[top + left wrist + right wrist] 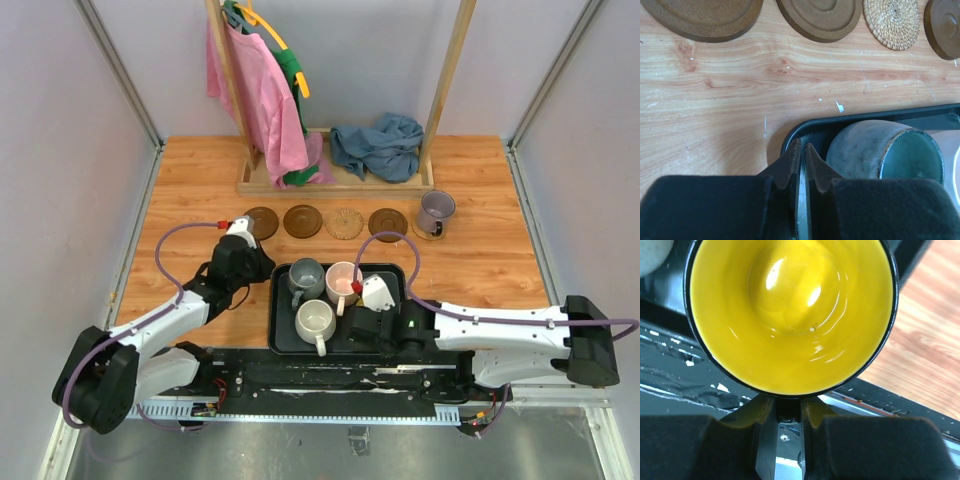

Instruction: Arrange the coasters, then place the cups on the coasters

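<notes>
Right gripper (787, 407) is clamped on the dark handle of the yellow cup (790, 315) in the near right part of the black tray (281, 335), while the left gripper (801, 152) hangs at the tray's far left corner, jaws almost together on nothing we can make out. We judge the coasters (302, 221) arranged: they lie in a row beyond the tray, and the lavender cup (436, 210) already stands on the rightmost one. Four cups are left by our count, the yellow one in hand, then the white cup (316, 321), the pink cup (343, 280) and the grey cup (305, 272) in the tray, with four coasters bare.
</notes>
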